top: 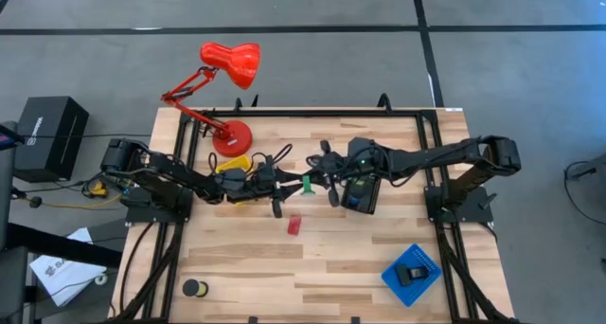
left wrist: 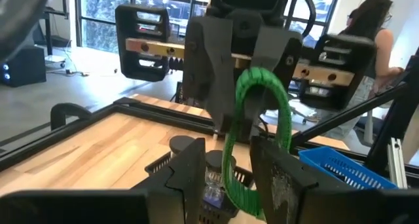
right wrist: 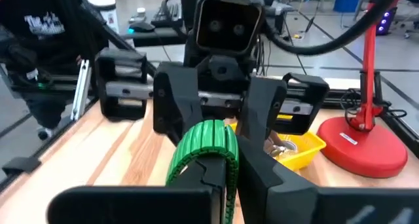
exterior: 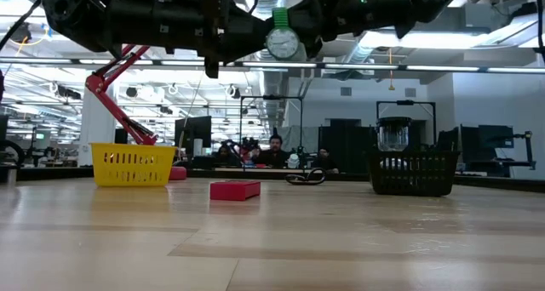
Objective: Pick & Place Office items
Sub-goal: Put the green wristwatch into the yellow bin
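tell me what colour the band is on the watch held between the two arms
Green band, best seen in the right wrist view.

Light wood table [top: 331,267]: red lamp base [top: 231,137] and yellow tray [top: 234,166] near far edge, black tray [top: 362,193] mid-table, red block [top: 294,225] centre, blue tray [top: 412,274] near-right corner, black disc [top: 193,287] near-left corner.
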